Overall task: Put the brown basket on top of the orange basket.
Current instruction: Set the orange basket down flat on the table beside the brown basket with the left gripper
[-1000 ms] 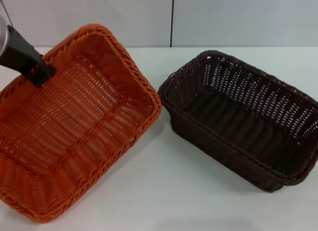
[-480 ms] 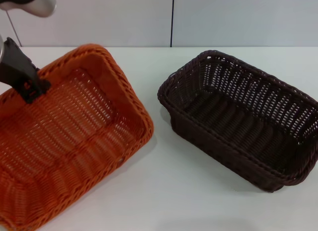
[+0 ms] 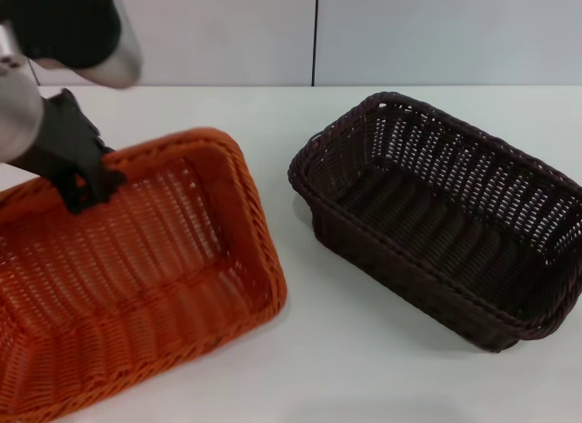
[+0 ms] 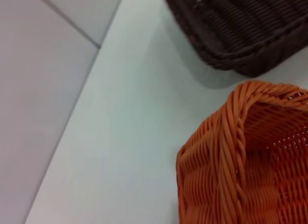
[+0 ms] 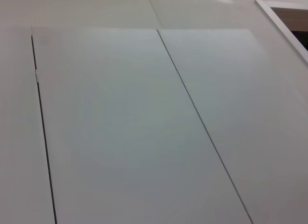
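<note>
Tilted orange basket (image 3: 136,287), seemingly hand-gripped (image 3: 80,182)

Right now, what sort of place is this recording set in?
Probably a lab or test bench: a plain white table, a bare panelled wall, and only the orange basket, held by the left gripper, and the brown basket.

A: Where does the head view look from?

B: From above, forward and down on the white table (image 3: 364,368), taking in the orange basket (image 3: 136,287) at the left and the brown basket (image 3: 446,223) at the right, with the wall (image 3: 436,32) at the far edge.

A: And the left wrist view?

B: Very near the orange basket's (image 4: 240,166) corner, facing across the table (image 4: 130,127) to the brown basket (image 4: 240,26); both baskets are shared with the head view.

A: The right wrist?

B: It faces pale panels (image 5: 120,127) with dark seams.
</note>
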Robot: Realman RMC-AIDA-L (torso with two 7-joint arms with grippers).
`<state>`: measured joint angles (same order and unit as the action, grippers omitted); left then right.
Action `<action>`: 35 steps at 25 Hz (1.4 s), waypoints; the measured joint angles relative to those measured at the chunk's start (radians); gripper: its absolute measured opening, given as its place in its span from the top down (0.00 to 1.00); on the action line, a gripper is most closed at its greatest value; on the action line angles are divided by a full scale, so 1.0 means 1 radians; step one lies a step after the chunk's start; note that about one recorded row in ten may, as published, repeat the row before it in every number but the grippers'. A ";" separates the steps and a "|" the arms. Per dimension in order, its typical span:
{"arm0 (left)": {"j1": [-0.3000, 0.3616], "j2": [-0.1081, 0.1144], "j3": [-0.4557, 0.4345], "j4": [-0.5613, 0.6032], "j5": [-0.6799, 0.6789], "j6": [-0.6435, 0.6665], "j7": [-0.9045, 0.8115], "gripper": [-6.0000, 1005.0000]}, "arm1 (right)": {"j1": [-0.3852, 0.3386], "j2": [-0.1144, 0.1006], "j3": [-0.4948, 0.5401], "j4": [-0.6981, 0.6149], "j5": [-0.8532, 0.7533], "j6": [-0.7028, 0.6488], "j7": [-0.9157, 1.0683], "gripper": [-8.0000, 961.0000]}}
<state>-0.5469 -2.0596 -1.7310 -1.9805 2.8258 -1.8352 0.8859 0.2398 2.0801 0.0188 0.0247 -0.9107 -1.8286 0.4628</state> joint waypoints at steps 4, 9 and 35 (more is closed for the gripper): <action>-0.005 -0.001 0.058 0.001 0.000 0.004 0.024 0.83 | -0.003 0.000 0.000 0.003 0.000 -0.001 0.000 0.22; -0.010 -0.002 0.103 0.002 -0.009 -0.003 0.059 0.83 | -0.007 0.000 -0.005 0.003 -0.001 -0.011 0.001 0.22; -0.048 -0.005 0.227 0.153 -0.024 0.078 0.085 0.83 | -0.054 0.002 -0.022 0.023 0.000 -0.041 -0.001 0.21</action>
<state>-0.5953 -2.0650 -1.5040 -1.8272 2.8013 -1.7577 0.9707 0.1856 2.0824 -0.0031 0.0477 -0.9111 -1.8696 0.4617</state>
